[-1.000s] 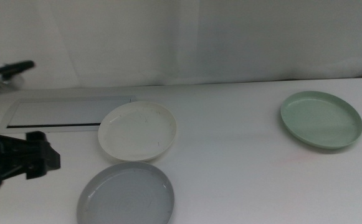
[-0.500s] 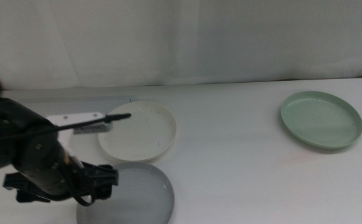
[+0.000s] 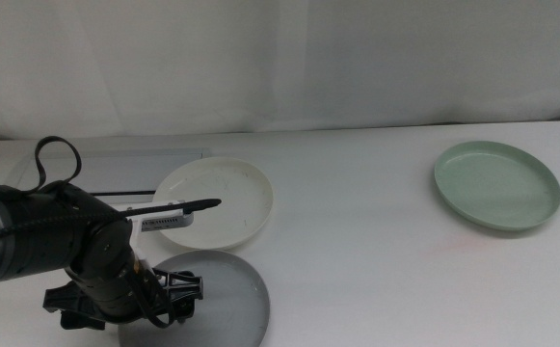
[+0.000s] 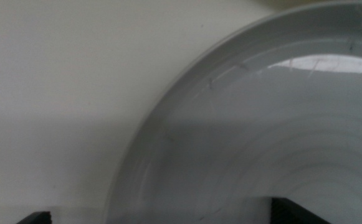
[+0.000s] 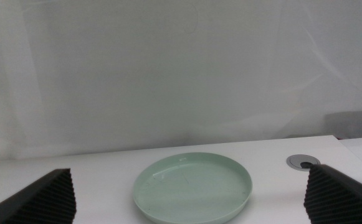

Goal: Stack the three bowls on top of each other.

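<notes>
Jaws spread wide, holding nothing, the left gripper (image 4: 156,219) is straddling the grey bowl (image 3: 212,299) at its nine o'clock rim, apparently lining up a pinch there; right gripper (image 5: 190,199), equally wide and empty, is idling facing the mint bowl (image 5: 194,185).

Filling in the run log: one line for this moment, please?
left gripper: open over grey bowl rim | right gripper: open, waiting, facing green bowl | stacked: none

Three bowls: grey bowl (image 3: 217,299), white bowl (image 3: 224,200), green bowl (image 3: 496,185).
</notes>
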{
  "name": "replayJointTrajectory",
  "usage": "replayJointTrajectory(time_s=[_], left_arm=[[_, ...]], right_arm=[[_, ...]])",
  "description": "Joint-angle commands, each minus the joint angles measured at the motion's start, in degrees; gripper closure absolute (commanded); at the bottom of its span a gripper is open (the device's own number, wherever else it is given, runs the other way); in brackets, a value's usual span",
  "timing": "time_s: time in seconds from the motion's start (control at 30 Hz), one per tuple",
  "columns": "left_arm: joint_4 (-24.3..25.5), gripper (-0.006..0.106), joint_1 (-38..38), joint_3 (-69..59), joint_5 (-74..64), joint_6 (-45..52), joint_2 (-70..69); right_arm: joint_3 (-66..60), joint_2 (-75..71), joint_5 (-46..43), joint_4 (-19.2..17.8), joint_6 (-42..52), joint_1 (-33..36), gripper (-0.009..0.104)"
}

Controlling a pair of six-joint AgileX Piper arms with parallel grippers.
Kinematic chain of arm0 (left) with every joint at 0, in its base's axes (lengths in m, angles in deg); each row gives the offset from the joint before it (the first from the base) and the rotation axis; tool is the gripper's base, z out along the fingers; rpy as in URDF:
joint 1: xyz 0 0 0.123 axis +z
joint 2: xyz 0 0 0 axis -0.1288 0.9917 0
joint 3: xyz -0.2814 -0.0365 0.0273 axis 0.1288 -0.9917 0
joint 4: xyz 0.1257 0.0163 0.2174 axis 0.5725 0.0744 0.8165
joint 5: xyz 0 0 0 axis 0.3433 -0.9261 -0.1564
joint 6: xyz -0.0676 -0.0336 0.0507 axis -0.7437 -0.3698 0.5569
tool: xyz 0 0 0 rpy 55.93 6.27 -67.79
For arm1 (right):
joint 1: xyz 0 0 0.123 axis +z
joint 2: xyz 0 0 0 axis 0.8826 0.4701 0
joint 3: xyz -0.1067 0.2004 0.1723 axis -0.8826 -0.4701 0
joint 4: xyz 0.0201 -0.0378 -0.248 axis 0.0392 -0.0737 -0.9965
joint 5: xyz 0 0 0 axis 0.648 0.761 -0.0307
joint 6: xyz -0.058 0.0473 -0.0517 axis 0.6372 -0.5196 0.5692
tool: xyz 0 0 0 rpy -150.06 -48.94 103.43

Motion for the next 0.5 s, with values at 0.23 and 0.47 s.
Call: replayJointTrajectory(time_s=[0.23,0.47], left_arm=[[-3.2,0.028,-0.4,-2.6,4.5,-1.3,2.1],[-3.2,0.103,-0.4,-3.6,4.9,-1.0,3.5]], right_arm=[[-2.1,-0.2,-0.6,0.1,0.2,-0.3,-0.007],[-2.1,-0.2,-0.6,0.1,0.2,-0.3,-0.007]])
